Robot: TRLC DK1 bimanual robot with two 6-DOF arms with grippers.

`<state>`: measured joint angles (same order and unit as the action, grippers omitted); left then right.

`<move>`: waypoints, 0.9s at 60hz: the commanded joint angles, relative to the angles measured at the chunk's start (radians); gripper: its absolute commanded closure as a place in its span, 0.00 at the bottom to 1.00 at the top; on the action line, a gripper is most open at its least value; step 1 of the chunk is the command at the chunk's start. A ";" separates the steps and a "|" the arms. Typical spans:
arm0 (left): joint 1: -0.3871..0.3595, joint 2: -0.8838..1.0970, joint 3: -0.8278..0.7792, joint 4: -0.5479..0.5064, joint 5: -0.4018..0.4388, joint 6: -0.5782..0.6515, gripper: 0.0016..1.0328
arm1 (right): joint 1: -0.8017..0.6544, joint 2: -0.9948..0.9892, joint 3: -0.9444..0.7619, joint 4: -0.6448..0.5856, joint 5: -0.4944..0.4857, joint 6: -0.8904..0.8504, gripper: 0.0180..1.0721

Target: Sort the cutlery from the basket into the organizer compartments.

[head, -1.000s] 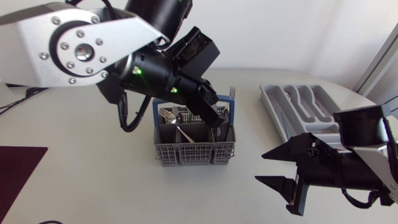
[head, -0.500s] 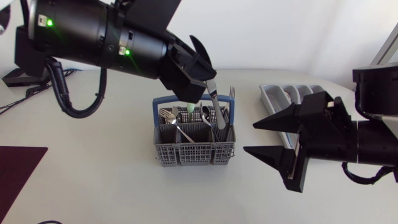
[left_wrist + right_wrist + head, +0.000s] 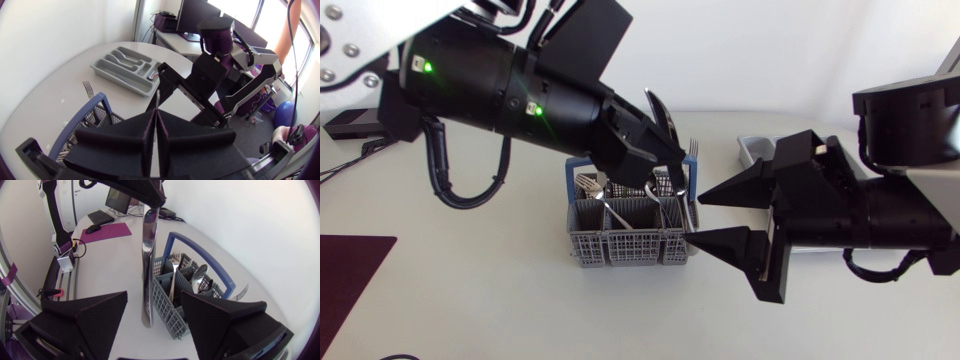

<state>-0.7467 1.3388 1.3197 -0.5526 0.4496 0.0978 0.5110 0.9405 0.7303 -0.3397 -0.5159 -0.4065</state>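
The right gripper (image 3: 698, 220) has swung in beside the cutlery basket (image 3: 620, 245), fingers spread wide and clear of the knife (image 3: 146, 255), which the left gripper (image 3: 663, 160) pinches upright above the basket.

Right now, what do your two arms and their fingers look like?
Left arm: a thick matte black barrel with small green lights, a silver-grey bolted link and a looping black cable. Right arm: also black, thin cable underneath. Left gripper and right gripper each have two broad, wedge-shaped matte black fingers.
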 commanded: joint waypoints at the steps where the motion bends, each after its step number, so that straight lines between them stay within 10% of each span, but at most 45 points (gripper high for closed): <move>1: 0.007 0.016 -0.024 0.023 0.026 -0.029 0.97 | 0.021 0.027 0.037 0.008 -0.007 0.038 0.28; 28: 0.010 0.005 -0.053 0.034 0.060 -0.030 0.97 | 0.034 0.119 0.066 -0.033 -0.130 0.057 0.95; 46: 0.027 -0.003 -0.060 0.057 0.060 -0.044 0.96 | 0.038 0.118 0.060 -0.061 -0.134 0.060 0.95; 54: 0.038 -0.013 -0.062 0.092 0.060 -0.066 0.72 | 0.046 0.130 0.054 -0.074 -0.134 0.055 0.95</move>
<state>-0.7315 1.3445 1.2682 -0.5148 0.5163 0.0696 0.5415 1.0531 0.7761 -0.3889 -0.6346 -0.3622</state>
